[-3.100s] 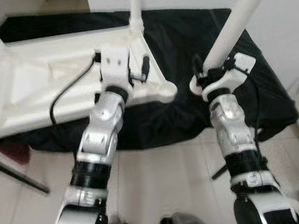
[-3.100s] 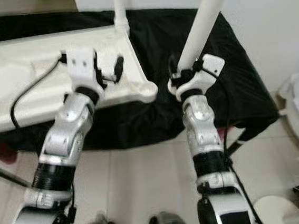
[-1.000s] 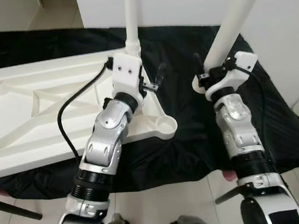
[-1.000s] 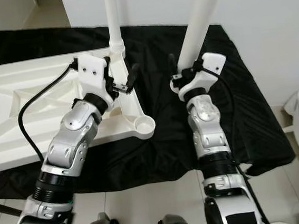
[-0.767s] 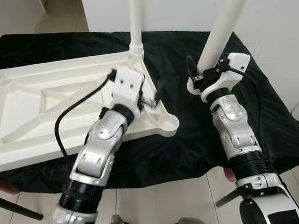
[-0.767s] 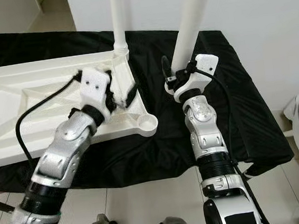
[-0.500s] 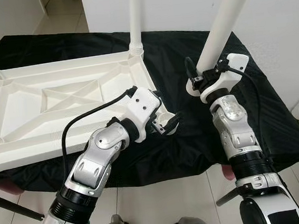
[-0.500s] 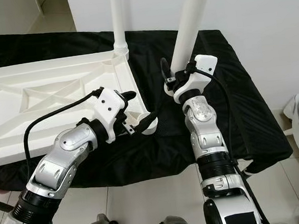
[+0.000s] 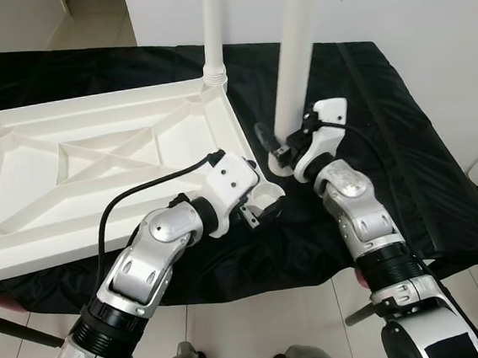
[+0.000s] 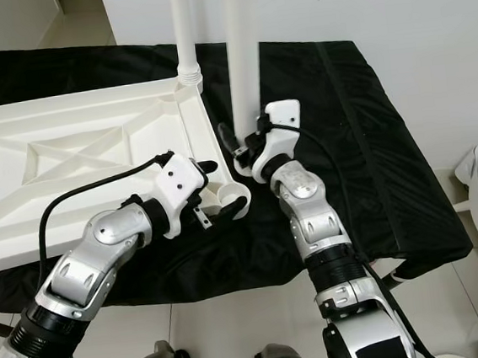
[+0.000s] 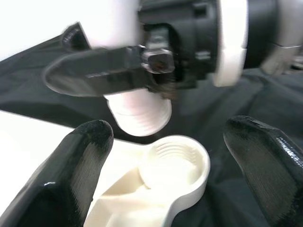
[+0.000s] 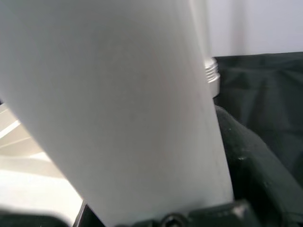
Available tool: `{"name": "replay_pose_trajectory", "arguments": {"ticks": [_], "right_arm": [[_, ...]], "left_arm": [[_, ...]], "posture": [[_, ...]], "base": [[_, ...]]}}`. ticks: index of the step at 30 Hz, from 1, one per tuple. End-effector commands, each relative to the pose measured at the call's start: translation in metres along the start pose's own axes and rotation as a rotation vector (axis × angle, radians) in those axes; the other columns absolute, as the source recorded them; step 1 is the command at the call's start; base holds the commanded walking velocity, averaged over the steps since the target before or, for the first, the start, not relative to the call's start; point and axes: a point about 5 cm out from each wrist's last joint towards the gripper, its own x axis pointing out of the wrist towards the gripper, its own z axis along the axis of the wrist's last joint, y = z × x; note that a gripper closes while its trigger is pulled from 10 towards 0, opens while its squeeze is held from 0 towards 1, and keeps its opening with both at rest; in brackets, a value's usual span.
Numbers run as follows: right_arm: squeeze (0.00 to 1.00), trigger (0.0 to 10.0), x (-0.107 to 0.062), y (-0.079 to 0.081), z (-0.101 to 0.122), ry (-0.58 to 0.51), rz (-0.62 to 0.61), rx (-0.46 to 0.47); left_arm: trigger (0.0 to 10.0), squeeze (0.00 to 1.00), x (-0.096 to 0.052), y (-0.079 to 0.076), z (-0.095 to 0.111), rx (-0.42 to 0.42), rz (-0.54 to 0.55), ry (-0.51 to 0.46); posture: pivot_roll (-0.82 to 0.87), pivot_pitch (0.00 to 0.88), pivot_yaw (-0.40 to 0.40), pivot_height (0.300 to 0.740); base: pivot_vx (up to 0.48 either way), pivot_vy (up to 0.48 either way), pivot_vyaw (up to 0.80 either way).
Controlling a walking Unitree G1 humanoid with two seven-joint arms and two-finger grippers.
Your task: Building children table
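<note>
the white children's table (image 9: 94,172) lies upside down on a black cloth (image 9: 387,131), with two legs (image 9: 212,29) already standing in its far corner sockets. the right tool (image 9: 283,153) grips a loose leg (image 9: 294,47), its threaded end (image 11: 139,113) just above the near corner socket (image 11: 177,165) (not yet seated). the left tool (image 11: 165,165) is spread wide, straddling that socket. seating and twisting this leg remains, judging by the gap.
</note>
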Motion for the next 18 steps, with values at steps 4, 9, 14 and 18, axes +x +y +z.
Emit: {"name": "replay_pose_trajectory", "arguments": {"ticks": [4, 9, 14, 18], "right_arm": [[0.0, 10.0, 0.005, 0.01, 0.006, -0.032, 0.069, 0.008], [0.0, 10.0, 0.0, 0.018, 0.005, -0.026, 0.098, 0.06], [0.0, 10.0, -0.013, 0.02, 0.004, -0.019, 0.078, 0.161], [0.0, 10.0, -0.019, 0.017, 0.002, -0.008, 0.059, 0.176]], "left_arm": [[10.0, 0.0, -0.008, 0.009, 0.001, -0.025, 0.129, 0.002], [10.0, 0.0, -0.019, 0.013, -0.001, -0.025, 0.151, 0.036], [10.0, 0.0, -0.03, 0.017, -0.01, -0.047, 0.171, 0.102], [10.0, 0.0, -0.033, 0.016, -0.014, -0.036, 0.165, 0.131]], "posture": [[-0.09, 0.041, -0.027, 0.74], [-0.08, 0.048, -0.035, 0.74], [-0.08, 0.053, -0.035, 0.74], [-0.08, 0.056, -0.031, 0.74]], "base": [[0.0, 0.0, 0.0], [0.0, 0.0, 0.0], [0.0, 0.0, 0.0], [0.0, 0.0, 0.0]]}}
